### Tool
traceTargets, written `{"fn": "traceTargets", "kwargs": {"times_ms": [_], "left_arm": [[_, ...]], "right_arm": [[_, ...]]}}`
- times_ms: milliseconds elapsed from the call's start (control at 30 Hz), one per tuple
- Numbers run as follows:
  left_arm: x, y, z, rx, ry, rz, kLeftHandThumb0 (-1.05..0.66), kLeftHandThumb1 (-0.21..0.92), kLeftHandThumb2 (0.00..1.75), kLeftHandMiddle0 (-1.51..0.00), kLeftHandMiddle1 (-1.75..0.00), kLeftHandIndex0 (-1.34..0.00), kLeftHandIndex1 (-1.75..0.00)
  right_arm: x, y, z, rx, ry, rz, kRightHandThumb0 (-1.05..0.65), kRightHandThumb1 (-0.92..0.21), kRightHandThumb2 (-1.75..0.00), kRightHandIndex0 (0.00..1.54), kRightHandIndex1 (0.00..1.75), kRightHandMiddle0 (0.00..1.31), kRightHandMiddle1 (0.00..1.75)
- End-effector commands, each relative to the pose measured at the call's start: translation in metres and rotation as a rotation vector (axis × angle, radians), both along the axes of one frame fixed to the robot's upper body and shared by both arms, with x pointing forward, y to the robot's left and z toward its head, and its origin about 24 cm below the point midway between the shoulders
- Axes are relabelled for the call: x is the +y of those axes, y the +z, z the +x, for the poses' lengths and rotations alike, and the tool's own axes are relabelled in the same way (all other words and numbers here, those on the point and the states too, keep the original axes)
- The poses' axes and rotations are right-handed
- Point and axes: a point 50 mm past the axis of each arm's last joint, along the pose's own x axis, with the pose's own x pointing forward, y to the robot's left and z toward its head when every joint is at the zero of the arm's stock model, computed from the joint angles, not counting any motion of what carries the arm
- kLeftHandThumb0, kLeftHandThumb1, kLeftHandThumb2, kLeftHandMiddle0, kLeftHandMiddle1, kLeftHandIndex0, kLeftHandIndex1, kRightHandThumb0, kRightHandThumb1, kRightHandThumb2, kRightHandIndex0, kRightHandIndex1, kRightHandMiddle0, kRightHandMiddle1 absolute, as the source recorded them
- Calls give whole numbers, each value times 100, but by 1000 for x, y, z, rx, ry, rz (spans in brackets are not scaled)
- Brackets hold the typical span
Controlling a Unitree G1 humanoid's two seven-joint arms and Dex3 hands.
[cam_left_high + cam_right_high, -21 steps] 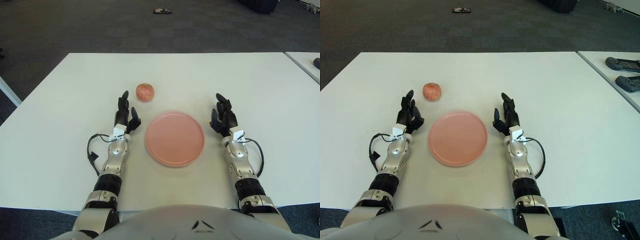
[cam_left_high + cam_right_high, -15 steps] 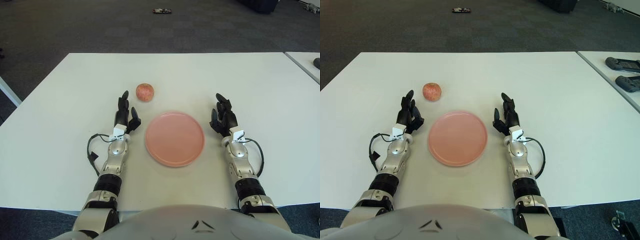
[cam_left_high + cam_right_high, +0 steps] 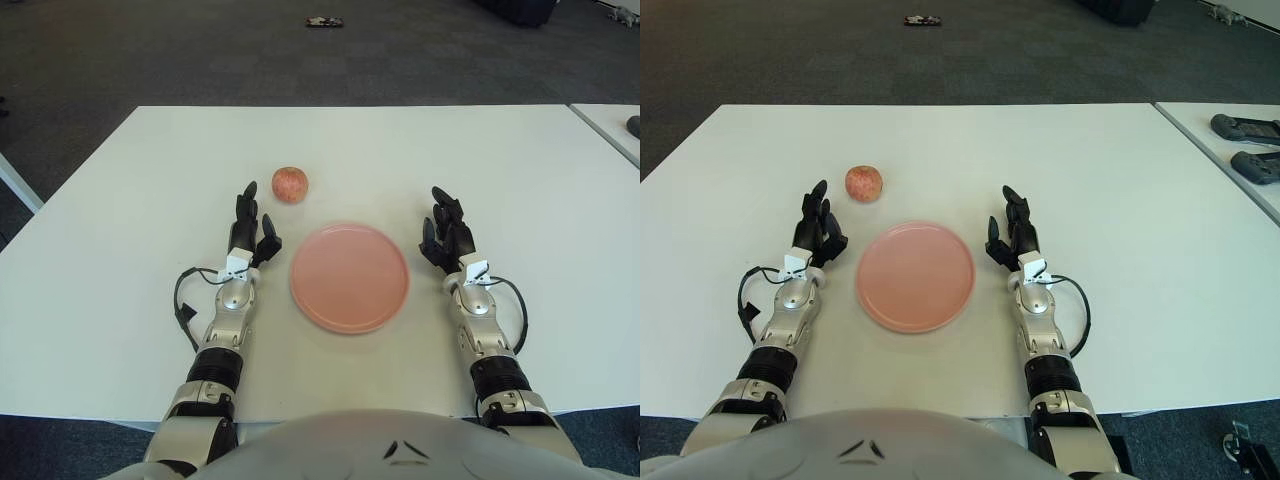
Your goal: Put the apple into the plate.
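The apple (image 3: 290, 184) lies on the white tabletop (image 3: 120, 260), not yet touched by any hand. It is behind the plate (image 3: 349, 277) and a little to its left, apart from the rim. The plate is pink, flat and has nothing in it.

The left hand (image 3: 250, 226) shows just left of the plate, and the apple is near it, a bit ahead of its fingers (image 3: 248, 193) and slightly to their right. These fingers are stretched forward and hold nothing. The right hand (image 3: 445, 234) shows just right of the plate, also loose and without anything in it.

In my judgement the task is at its very first step: the reach to the apple is not begun. The left hand is the nearer one, so it seems the natural choice. The next move calls for this hand to go forward and a little to the right, to keep the fingers spread until they are around the apple, and only then to close them. The apple is round and may roll away if a finger pushes it from one side, so the approach should be from above or evenly from both sides.
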Motion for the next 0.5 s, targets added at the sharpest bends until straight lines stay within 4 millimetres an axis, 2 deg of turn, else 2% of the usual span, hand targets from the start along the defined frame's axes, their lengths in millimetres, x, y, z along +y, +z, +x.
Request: {"fn": "traceTargets", "kwargs": {"times_ms": [0, 267, 400, 467], "left_arm": [[4, -6, -3, 30, 7, 6, -80, 92, 100, -19, -1, 0, -49], [7, -1, -2, 13, 20, 4, -80, 92, 101, -20, -1, 0, -49], [13, 12, 4, -23, 38, 22, -81, 92, 102, -19, 0, 0, -47], [23, 28, 9, -70, 49, 51, -81, 92, 102, -18, 0, 0, -45]], "right_arm": [[0, -17, -9, 89, -6, 5, -62, -92, -79, 21, 9, 0, 44], [0, -18, -8, 89, -6, 7, -62, -92, -79, 21, 10, 0, 44], [0, -18, -7, 89, -6, 4, -62, -92, -79, 21, 10, 0, 44], [0, -18, -7, 89, -4, 3, -62, -92, -79, 21, 10, 0, 43]]}}
